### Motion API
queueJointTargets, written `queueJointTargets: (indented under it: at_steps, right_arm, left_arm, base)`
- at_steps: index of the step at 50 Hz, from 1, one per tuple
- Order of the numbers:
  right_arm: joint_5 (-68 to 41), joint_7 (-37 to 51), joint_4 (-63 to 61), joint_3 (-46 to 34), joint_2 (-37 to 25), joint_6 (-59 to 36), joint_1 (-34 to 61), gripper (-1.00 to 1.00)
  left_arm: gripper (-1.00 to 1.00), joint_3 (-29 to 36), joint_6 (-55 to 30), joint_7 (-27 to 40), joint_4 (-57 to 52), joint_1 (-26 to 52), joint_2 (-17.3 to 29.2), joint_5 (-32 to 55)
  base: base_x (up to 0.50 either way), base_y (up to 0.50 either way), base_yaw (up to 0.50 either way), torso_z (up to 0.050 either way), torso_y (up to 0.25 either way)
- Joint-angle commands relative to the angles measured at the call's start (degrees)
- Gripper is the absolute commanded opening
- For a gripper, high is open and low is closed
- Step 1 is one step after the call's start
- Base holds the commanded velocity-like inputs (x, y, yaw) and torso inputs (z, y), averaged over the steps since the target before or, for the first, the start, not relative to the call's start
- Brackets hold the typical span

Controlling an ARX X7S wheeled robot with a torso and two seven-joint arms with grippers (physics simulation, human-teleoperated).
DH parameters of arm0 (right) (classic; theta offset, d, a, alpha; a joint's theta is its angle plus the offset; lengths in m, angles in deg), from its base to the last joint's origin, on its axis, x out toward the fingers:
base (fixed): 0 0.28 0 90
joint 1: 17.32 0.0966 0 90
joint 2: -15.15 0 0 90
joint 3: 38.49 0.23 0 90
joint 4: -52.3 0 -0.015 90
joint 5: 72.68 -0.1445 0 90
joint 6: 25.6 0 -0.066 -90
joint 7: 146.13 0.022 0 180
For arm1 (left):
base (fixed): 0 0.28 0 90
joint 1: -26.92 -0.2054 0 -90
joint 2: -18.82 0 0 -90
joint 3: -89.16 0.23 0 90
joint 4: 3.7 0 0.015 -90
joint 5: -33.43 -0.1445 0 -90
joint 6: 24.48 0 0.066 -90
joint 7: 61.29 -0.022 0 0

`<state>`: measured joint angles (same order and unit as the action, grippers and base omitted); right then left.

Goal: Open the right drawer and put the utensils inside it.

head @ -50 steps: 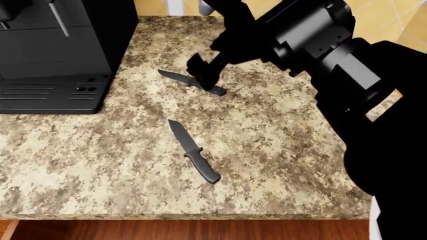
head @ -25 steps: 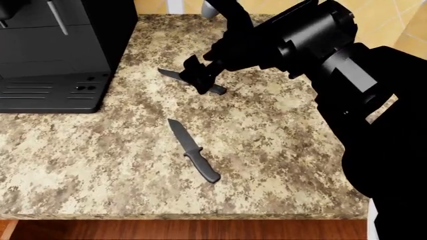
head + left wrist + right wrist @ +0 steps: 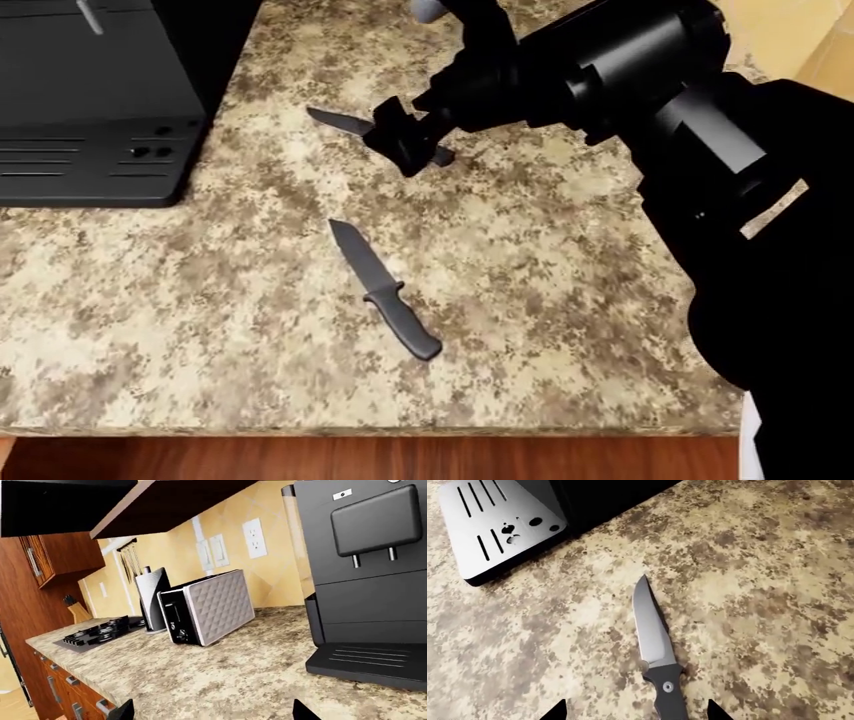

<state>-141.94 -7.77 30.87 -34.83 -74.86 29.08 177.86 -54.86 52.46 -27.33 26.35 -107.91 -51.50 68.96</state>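
Right gripper (image 3: 416, 148) hangs low over the far knife (image 3: 342, 122) on the speckled granite countertop (image 3: 561, 300), its black fingers spread to either side of the handle and not closed on it; in the right wrist view the two fingertips (image 3: 555, 711) stand apart with the knife's black handle between them and its grey blade pointing away toward the coffee machine (image 3: 500, 525). Largest in the head view is the right arm (a bulky black mass), which reaches in from the right side and covers much of that half of the counter. Next in size, the coffee machine (image 3: 100, 100) stands at the far left, its slotted drip tray facing the counter's near edge. Between the two, the near knife (image 3: 383, 290) lies flat and untouched in the middle of the counter, well apart from the far one, blade tip pointing far-left and handle toward the near edge. A strip of reddish-brown wood (image 3: 374, 458) shows below the counter's near edge, but the drawer cannot be made out there. Left gripper (image 3: 210, 712) is seen only in its own wrist view, two dark fingertips wide apart with nothing between them, raised over the counter and facing a toaster (image 3: 207, 607), a stovetop (image 3: 100, 632) and the coffee machine's front.
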Motion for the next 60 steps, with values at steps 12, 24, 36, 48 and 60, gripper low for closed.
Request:
queueJointTargets:
  at_steps: [12, 24, 36, 48, 60]
  right_arm:
    - [4.2, -0.1, 1.1, -0.2, 0.0, -0.7, -0.6, 1.0]
    - [7.7, 0.8, 0.9, 1.2, 0.0, -0.4, -3.3, 1.0]
    - [6.9, 0.6, 2.5, 2.2, 0.0, 0.5, -5.8, 1.0]
    - [4.7, 1.5, 4.2, 2.9, 0.0, -2.8, -7.3, 1.0]
    - [10.2, 1.1, 1.3, 1.3, 0.0, -3.1, -8.0, 1.0]
  left_arm:
    - [1.0, 0.8, 0.8, -0.1, 0.0, 0.2, 0.1, 0.3]
    - [1.0, 1.2, 0.7, 0.2, 0.0, 0.1, 0.4, -0.2]
    - [1.0, 2.1, 0.3, 0.6, 0.1, 0.3, 0.8, -1.2]
    - [1.0, 2.7, 0.3, 1.4, 0.0, 0.0, 1.5, -1.8]
    - [1.0, 2.4, 0.4, 0.7, 0.1, 0.3, 0.7, -1.8]
  base:
    - [0.0, 0.0, 0.0, 0.001, -0.029]
    - [0.0, 0.0, 0.0, 0.0, 0.0]
    - [0.0, 0.0, 0.0, 0.0, 0.0]
    - [0.0, 0.0, 0.0, 0.0, -0.005]
    - [0.0, 0.0, 0.0, 0.0, -0.005]
